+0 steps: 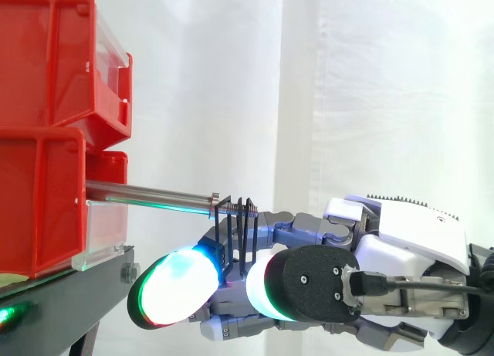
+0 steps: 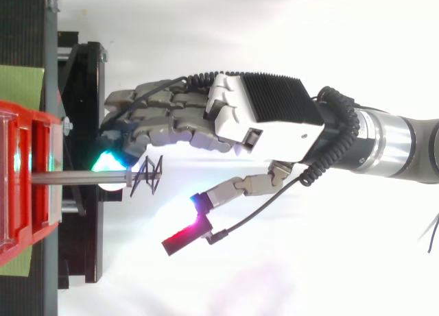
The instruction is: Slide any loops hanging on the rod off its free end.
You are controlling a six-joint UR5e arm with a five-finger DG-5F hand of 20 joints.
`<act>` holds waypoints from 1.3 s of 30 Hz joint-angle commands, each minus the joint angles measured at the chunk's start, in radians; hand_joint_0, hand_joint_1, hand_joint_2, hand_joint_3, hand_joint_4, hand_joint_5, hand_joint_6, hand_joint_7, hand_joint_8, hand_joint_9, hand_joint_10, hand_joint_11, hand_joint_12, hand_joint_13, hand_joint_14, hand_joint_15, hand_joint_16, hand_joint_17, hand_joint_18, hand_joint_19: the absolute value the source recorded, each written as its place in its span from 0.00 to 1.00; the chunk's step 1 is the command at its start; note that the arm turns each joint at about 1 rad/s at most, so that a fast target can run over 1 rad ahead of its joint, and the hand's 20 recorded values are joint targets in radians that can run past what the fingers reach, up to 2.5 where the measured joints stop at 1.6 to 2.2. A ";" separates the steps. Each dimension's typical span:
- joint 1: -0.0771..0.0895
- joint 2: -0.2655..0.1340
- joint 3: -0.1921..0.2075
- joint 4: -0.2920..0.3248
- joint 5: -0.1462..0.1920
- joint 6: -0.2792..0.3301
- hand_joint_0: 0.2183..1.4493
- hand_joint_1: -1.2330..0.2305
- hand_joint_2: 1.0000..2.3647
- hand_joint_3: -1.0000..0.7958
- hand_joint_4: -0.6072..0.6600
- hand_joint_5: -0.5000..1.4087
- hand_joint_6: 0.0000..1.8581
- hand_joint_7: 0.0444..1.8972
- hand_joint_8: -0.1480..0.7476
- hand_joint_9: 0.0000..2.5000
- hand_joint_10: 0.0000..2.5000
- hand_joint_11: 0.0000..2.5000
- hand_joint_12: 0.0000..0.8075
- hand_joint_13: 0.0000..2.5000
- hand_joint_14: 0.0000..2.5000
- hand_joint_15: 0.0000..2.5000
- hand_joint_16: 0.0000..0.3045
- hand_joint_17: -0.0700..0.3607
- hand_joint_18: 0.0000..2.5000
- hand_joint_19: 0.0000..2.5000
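Loops [image 1: 240, 226] appear light, thin, stiff wire at the rod's [image 1: 147, 192] free end. Push at 6 o'clock. Hand [image 2: 267, 117] released, fingers extended.

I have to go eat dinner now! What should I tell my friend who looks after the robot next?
Hand: open, straight fingers reaching in beside the rod's tip, thumb spread away.
Loops: black, hanging on the threaded free end of the rod, which sticks out from the red bins.
Done: the loops sit right at the tip.
Left: slide them off the end; none is off yet.
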 commanded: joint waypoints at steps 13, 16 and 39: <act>-0.012 0.006 0.000 -0.016 -0.020 0.003 0.24 0.42 0.01 0.35 0.68 0.17 0.27 0.43 0.46 0.20 0.00 0.10 0.47 0.11 0.00 0.04 0.19 0.47 0.11 0.09; -0.018 0.005 0.002 -0.016 -0.026 0.005 0.24 0.42 0.01 0.35 0.68 0.17 0.27 0.43 0.46 0.20 0.00 0.10 0.47 0.11 0.00 0.03 0.19 0.47 0.11 0.09; -0.046 0.032 0.051 -0.147 -0.094 0.000 0.25 0.42 0.01 0.34 0.68 0.17 0.27 0.43 0.46 0.20 0.00 0.09 0.47 0.11 0.00 0.03 0.19 0.47 0.11 0.09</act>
